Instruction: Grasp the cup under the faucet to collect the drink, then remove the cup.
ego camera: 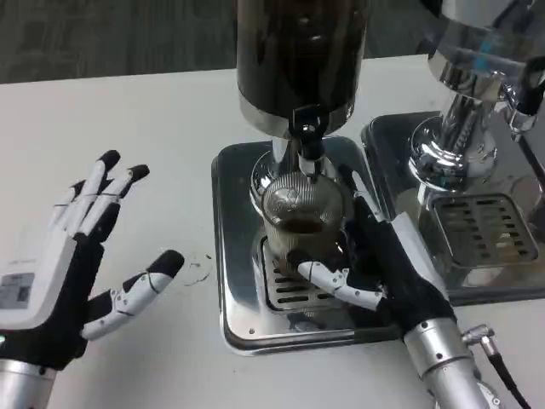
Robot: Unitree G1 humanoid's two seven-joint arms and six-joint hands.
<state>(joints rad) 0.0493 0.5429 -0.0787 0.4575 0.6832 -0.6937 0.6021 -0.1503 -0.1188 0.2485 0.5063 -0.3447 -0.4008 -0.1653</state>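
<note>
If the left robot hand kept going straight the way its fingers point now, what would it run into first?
Probably nothing nearby. The left robot hand is open, its fingers aimed up and slightly right across bare white table. That line seems to pass left of the dispenser tray, though depth is hard to judge.

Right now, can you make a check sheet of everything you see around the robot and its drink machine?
Surface: white table, bare beside the trays.
Job's things: clear cup stands on the drip tray under the faucet of the dark drink dispenser; dark drink sits low in the cup.
Clutter: small dark marks on the table by the left hand's thumb.
Hands: left hand open, over the table; right hand grips the cup.
Cables: one dark cable at the right wrist.
Surroundings: second dispenser with its own drip tray on the right; grey carpet behind.
</note>
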